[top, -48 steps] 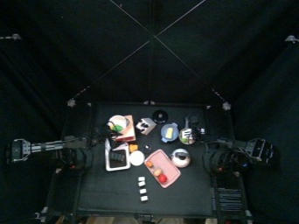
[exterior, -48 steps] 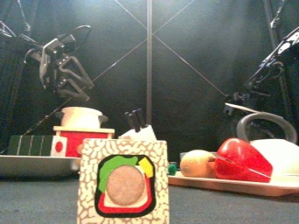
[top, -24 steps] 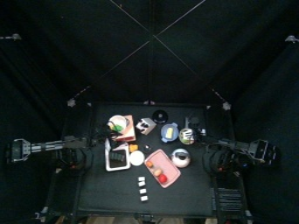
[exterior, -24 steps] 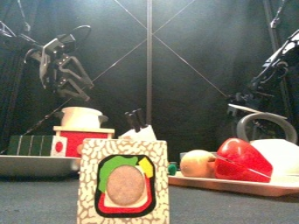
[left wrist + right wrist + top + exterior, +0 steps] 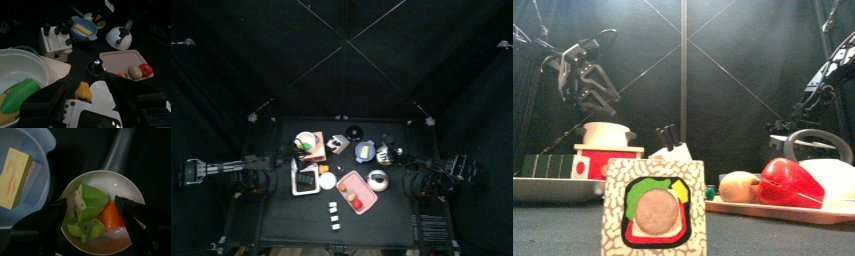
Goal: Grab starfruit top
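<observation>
Right gripper (image 5: 85,223) hangs with its jaws spread wide, straight above a small white bowl (image 5: 130,185), gripping nothing. Inside that bowl lies the starfruit (image 5: 87,203), a pale yellow-green ridged piece, beside an orange wedge (image 5: 111,214) and a darker green piece (image 5: 83,228). The jaws stand on either side of the fruit without touching it. A blue bowl (image 5: 40,183) holding a yellow block (image 5: 15,170) sits just beside the white one. Left gripper (image 5: 85,100) rests above the table's left side with its jaws apart, empty, over a white bowl (image 5: 20,67) with a green piece (image 5: 20,95) in it
</observation>
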